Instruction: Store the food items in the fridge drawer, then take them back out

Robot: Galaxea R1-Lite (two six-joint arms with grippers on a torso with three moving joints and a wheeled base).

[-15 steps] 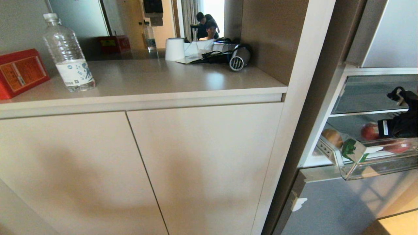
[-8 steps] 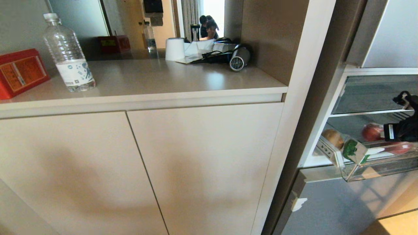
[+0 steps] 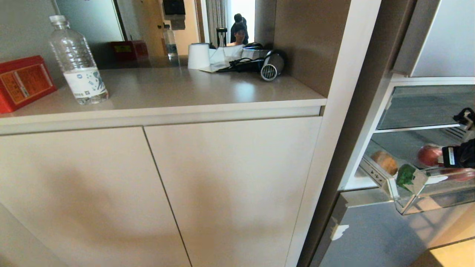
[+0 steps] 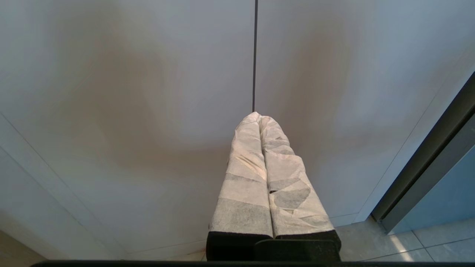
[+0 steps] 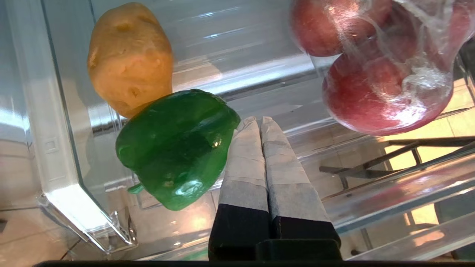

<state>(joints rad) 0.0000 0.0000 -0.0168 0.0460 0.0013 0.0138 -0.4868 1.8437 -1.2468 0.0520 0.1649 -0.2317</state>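
Observation:
The fridge drawer [image 3: 419, 202], a clear plastic bin, stands pulled out at the right of the head view. In it the tan potato [image 5: 130, 55] lies against the dark-green bell pepper [image 5: 174, 144], both near the drawer's side wall [image 5: 63, 148]. They also show as potato [image 3: 386, 162] and pepper [image 3: 405, 175] in the head view. My right gripper [image 5: 259, 120] is shut and empty, reaching down into the drawer close beside the pepper. My right arm [image 3: 464, 155] shows at the head view's right edge. My left gripper [image 4: 258, 115] hangs shut and parked before the cabinet doors.
Red apples in a plastic bag [image 5: 386, 89] lie in the drawer on the gripper's other side. A glass shelf [image 3: 423, 107] sits above the drawer. On the counter [image 3: 185, 92] stand a water bottle [image 3: 76, 63], a red box [image 3: 22, 81] and a hair dryer [image 3: 271, 66]. People show in the mirror behind the counter.
The drawer has slid further out, carrying the potato, pepper and apples with it. My right arm has drawn back toward the picture's right edge, still shut.

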